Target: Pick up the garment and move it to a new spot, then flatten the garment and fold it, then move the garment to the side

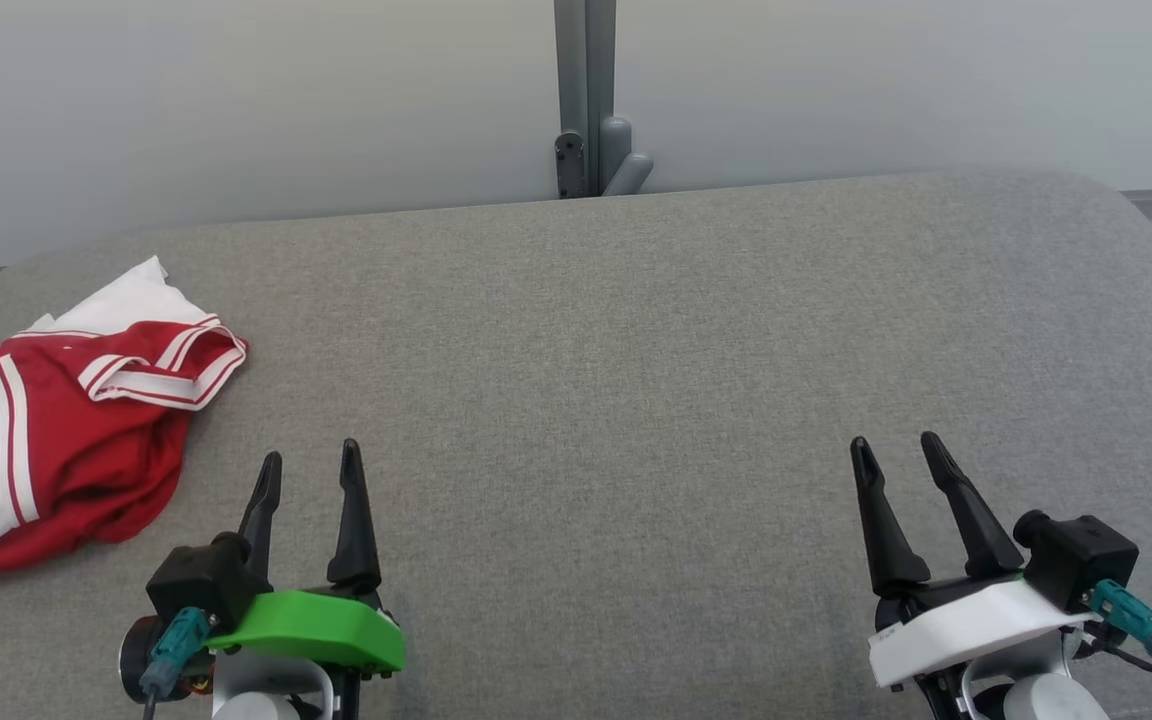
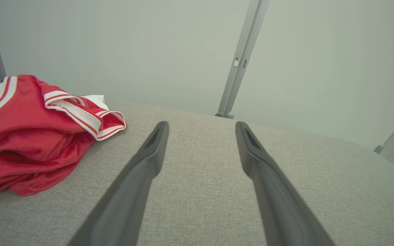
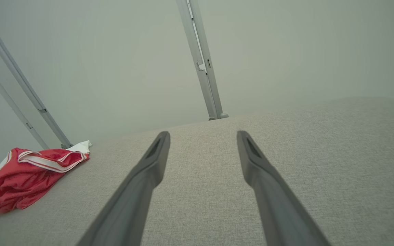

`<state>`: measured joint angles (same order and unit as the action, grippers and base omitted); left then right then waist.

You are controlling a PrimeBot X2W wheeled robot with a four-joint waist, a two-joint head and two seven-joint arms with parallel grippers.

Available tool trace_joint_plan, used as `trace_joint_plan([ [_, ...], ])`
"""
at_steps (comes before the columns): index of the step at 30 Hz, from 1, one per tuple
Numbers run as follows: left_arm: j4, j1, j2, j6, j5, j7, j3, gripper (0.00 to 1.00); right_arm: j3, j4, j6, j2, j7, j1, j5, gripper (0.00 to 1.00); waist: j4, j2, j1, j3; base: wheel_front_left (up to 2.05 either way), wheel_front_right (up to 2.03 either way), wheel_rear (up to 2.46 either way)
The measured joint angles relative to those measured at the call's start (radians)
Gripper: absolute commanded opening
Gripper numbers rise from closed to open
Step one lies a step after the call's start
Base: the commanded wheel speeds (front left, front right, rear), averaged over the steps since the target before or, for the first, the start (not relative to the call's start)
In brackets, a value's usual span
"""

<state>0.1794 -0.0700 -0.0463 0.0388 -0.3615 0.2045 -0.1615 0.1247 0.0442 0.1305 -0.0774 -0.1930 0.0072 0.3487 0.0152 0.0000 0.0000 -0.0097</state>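
A red and white garment (image 1: pixel 76 420) lies crumpled at the far left of the grey fabric table (image 1: pixel 636 330); it has white-striped trim. In the left wrist view the garment (image 2: pixel 29 136) sits to the left of the fingers, apart from them. My left gripper (image 1: pixel 311 468) hovers open at the lower left, just right of the garment, nothing between its fingers. At the lower right my right gripper (image 1: pixel 896 450) is open and empty too. From the right wrist view the garment (image 3: pixel 29 176) appears far off at the left.
A pale wall rises behind the table, with a grey vertical post (image 1: pixel 586 100) and bracket at the far edge's middle. The table's corners are rounded. Grey fabric stretches between and beyond the two grippers.
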Motion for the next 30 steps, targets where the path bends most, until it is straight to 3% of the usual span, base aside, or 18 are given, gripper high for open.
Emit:
trace_joint_plan([
  [30,-0.018,0.036,-0.001,-0.016,0.170,0.052,-0.005,1.00,0.029,-0.042,0.000,0.003,-0.061,0.029,-0.160,1.00,-0.003,0.0000,0.0000,0.007,0.00,0.00,0.00],
])
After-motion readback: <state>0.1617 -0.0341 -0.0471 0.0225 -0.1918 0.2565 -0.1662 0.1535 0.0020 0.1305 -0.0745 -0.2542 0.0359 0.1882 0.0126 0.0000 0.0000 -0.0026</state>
